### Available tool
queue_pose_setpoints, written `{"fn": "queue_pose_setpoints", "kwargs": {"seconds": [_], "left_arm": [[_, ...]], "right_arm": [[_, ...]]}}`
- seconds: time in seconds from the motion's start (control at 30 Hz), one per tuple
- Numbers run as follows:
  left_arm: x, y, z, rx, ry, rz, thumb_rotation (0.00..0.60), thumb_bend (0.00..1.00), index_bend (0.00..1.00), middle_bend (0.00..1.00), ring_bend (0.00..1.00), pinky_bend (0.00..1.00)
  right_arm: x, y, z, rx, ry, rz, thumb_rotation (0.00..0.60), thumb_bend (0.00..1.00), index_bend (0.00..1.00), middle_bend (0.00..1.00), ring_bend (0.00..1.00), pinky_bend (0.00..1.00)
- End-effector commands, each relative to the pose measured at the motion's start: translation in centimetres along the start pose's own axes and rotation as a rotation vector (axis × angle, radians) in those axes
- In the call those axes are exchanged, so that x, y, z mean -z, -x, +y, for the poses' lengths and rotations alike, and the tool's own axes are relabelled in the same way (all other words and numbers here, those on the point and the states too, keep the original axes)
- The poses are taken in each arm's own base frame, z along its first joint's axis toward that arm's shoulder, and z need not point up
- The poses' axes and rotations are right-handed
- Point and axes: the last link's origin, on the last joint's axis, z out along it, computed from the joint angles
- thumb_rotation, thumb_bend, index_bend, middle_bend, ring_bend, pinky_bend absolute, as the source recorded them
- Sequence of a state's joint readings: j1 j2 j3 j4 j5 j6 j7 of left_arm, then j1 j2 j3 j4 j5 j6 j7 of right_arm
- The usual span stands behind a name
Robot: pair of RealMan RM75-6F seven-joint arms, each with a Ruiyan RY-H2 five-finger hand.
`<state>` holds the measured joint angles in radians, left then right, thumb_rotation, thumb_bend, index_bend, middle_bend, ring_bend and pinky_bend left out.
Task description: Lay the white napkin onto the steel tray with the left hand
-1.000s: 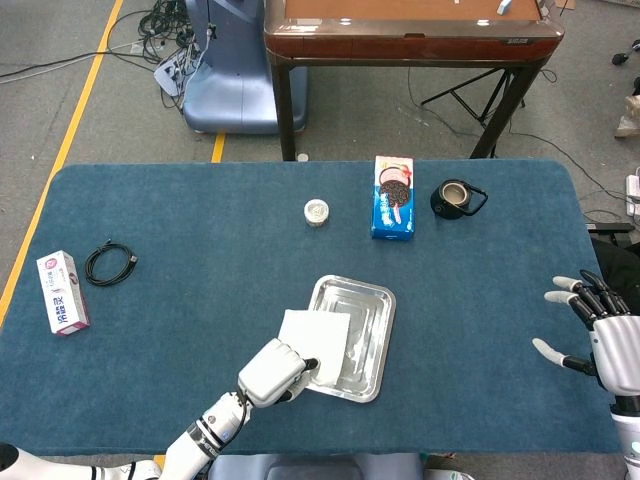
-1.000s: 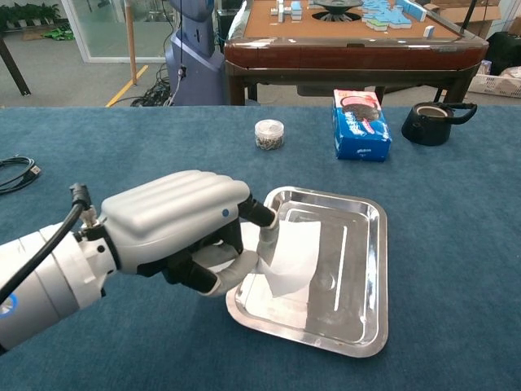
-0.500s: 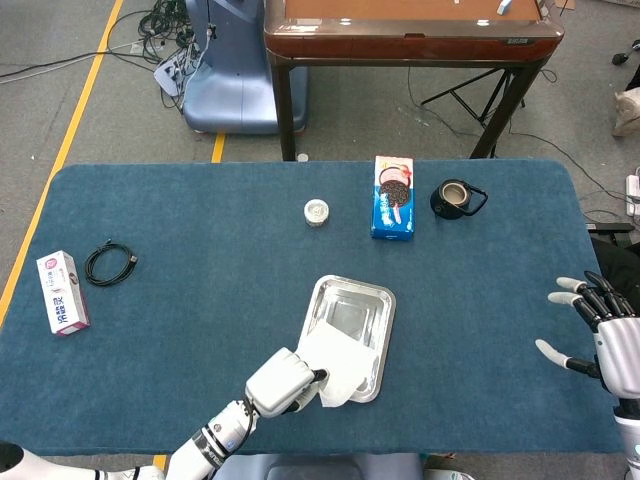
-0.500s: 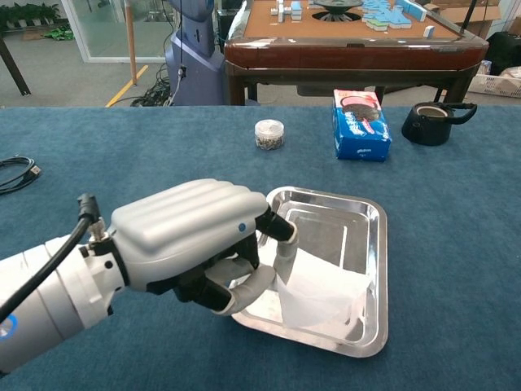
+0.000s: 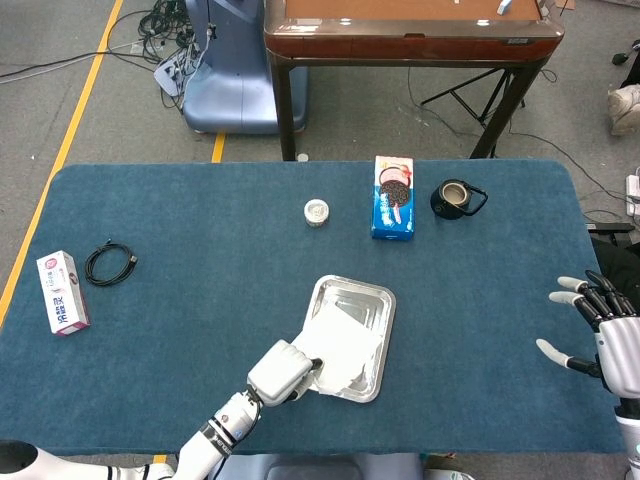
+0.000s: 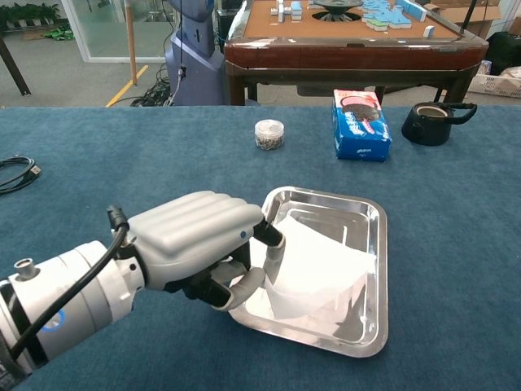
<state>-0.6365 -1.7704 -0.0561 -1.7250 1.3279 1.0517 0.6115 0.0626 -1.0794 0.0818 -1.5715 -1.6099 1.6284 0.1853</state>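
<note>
- Most of both views is a blue-carpeted table [image 5: 200, 280], seen from above in the head view and from low down in the chest view.
- Lower centre of the head view: a rectangular steel tray [image 5: 370, 300] lies flat, its long axis running from the near edge toward the far edge of the table.
- Over the tray's near half, the white napkin [image 6: 317, 269] is draped and partly lifted, not flat. It looks roughly square, so no clear long axis; one corner points to the tray's right rim, another toward the far end.
- At the tray's near left corner, the left hand [image 6: 203, 244] pinches the napkin's near edge between thumb and fingers, the other fingers curled in. Judging by the task, this grip lets the sheet settle into the tray before release.
- Lower right edge of the head view: the right hand [image 5: 600, 330] hangs with fingers spread, holding nothing, well apart from the tray.
</note>
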Motion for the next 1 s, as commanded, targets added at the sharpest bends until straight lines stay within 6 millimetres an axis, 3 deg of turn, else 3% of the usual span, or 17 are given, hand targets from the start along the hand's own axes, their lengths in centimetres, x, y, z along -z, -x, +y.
{"fn": "queue_pose_setpoints", "kwargs": {"seconds": [0.03,0.33,0.5,0.7,0.83,1.0], "left_arm": [[-0.2,0.2,0.1,-0.003,0.0,-0.009,0.6,0.55,0.59,1.0,1.0,1.0],[-0.7,0.2,0.8,-0.009,0.015,-0.022,0.6,0.55,0.59,1.0,1.0,1.0],[-0.9,0.2,0.9,-0.014,0.018,-0.021,0.6,0.54,0.5,1.0,1.0,1.0],[-1.0,0.3,1.1,-0.018,0.032,-0.02,0.6,0.42,0.38,1.0,1.0,1.0],[-1.0,0.3,1.3,-0.016,0.039,-0.02,0.6,0.35,0.36,1.0,1.0,1.0],[-0.8,0.2,1.4,-0.026,0.049,-0.019,0.6,0.35,0.36,1.0,1.0,1.0]], "right_arm": [[0.0,0.0,0.0,0.0,0.0,0.0,0.6,0.03,0.36,0.26,0.12,0.23],[0.0,-0.1,0.0,-0.001,0.0,0.003,0.6,0.03,0.36,0.26,0.12,0.23],[0.0,-0.1,0.0,-0.003,-0.001,0.003,0.6,0.03,0.36,0.26,0.12,0.23],[-0.1,0.0,0.0,-0.004,-0.002,0.001,0.6,0.03,0.36,0.26,0.12,0.23],[-0.1,0.0,0.0,-0.004,-0.002,-0.001,0.6,0.03,0.36,0.26,0.12,0.23],[-0.1,0.1,-0.1,-0.004,-0.003,-0.003,0.6,0.03,0.36,0.26,0.12,0.23]]}}
